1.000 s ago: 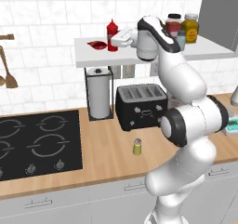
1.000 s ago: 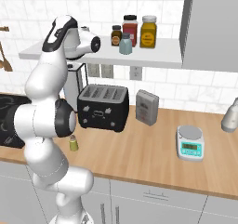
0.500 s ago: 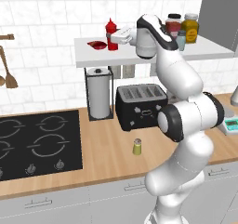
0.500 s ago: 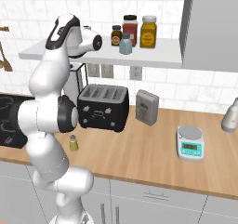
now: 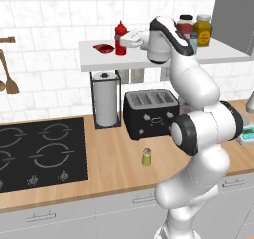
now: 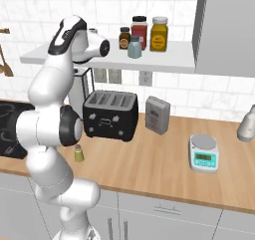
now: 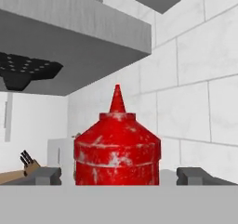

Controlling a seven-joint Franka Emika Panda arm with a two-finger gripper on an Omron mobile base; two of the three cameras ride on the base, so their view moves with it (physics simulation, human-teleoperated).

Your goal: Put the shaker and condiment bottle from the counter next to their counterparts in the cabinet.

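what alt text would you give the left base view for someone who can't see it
The white arm reaches to the cabinet, its open gripper around the upright condiment bottle beside a small red item. The shaker stands on the counter before a black toaster.

Colour rundown for you: the condiment bottle (image 5: 120, 36) is bright red, cap and all, with pale scuffy streaks on it up close. The flat item (image 5: 103, 47) beside it is red with darker markings. Your shaker (image 5: 146, 156) is yellow-green with a grey cap. The cabinet (image 5: 163, 60) shelf is plain white, the counter (image 5: 119, 168) light-brown wood grain, the toaster (image 5: 151, 114) black, and the hob (image 5: 42, 151) black with grey rings.
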